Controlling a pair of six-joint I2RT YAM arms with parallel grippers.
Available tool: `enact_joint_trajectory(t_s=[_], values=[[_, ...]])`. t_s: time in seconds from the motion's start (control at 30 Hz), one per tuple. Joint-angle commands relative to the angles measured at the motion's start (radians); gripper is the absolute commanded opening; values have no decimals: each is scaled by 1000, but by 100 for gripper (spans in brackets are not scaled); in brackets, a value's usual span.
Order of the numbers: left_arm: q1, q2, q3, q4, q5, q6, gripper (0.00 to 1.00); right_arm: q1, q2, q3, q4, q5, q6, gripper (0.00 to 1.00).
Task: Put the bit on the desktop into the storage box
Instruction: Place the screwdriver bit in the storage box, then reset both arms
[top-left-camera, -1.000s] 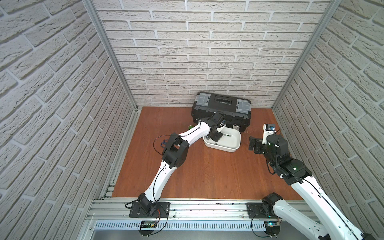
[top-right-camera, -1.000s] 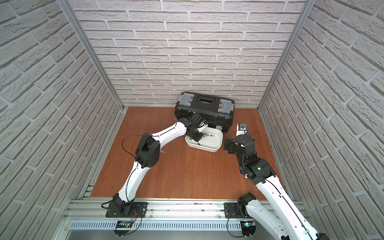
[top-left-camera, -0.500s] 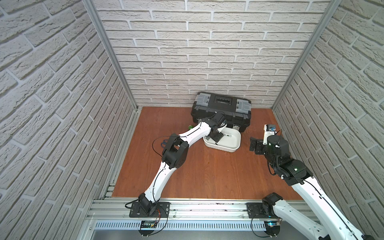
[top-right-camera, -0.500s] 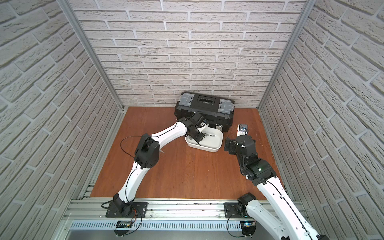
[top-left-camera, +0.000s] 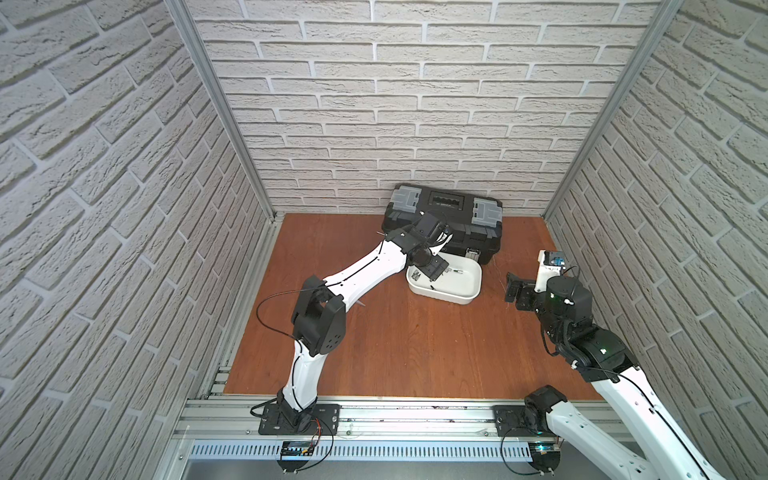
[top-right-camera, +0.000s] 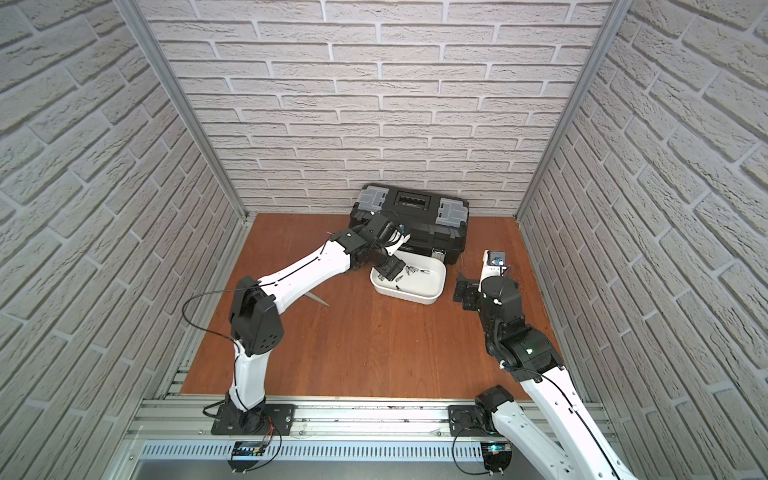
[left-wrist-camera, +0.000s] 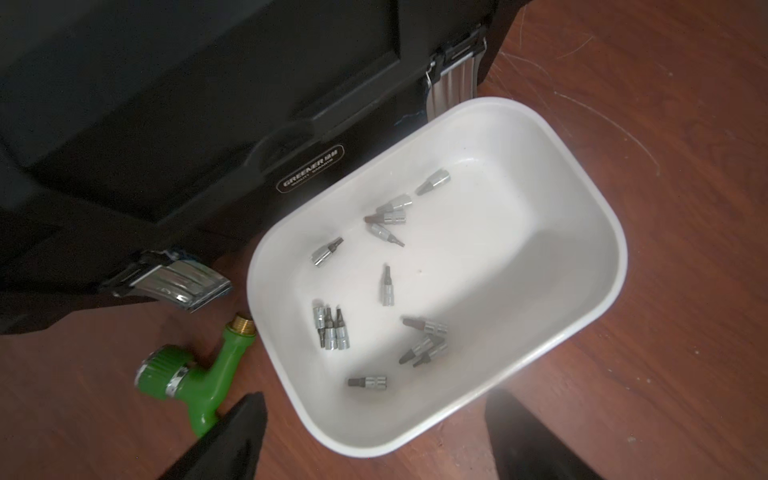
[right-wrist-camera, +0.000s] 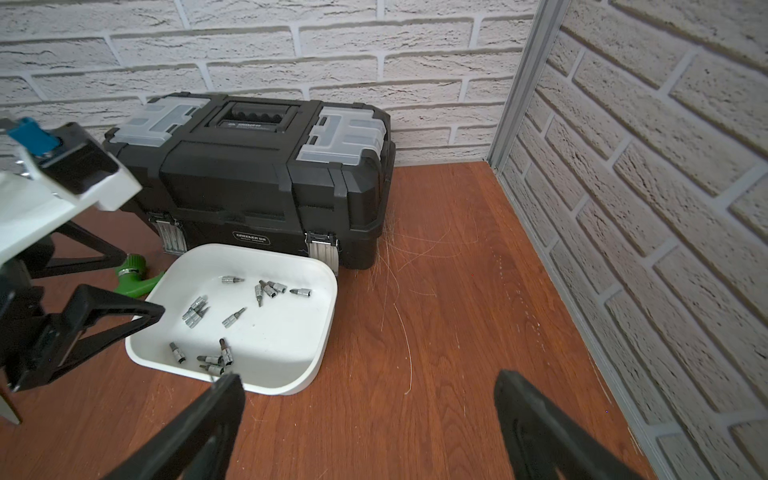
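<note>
Numerous small silver bits are lying scattered inside the white storage box, which is sitting on the desktop at 6 o'clock of the black toolbox, a green hose fitting lying beside its corner. The left gripper is hovering over the box's 9 o'clock end, jaws spread wide and empty, while the right gripper is hanging at the box's 3 o'clock, apart from it, jaws likewise gaping and holding nothing.

Even, bright top views; left wrist view dim, soft; shadow inside the storage box.
</note>
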Motion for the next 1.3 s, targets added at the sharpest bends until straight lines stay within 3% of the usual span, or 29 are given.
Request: enact_joint_trajectory(t_s=[0.0,0.13,0.37,0.7,0.87,1.1,1.27], values=[[-4,-95,-85,53,-58,18,89,-12,-28,-32,64,31,3,98],[-2,-211,-218,119,-136,25,89,-17,-49,-70,85,78,2,98],[30,-381,-451,242,-284,8,98,-25,-63,-167,139,175,-33,98],[149,-607,-734,333,-436,-137,98,-43,-19,-407,409,250,-140,98],[241,-730,-858,355,-413,-193,98,-84,99,-486,576,227,-148,98],[375,-890,-1008,356,-341,-251,98,-167,325,-527,794,106,-159,98],[460,-1011,-1118,364,-278,-295,98,-187,397,-547,946,-1,-213,98]])
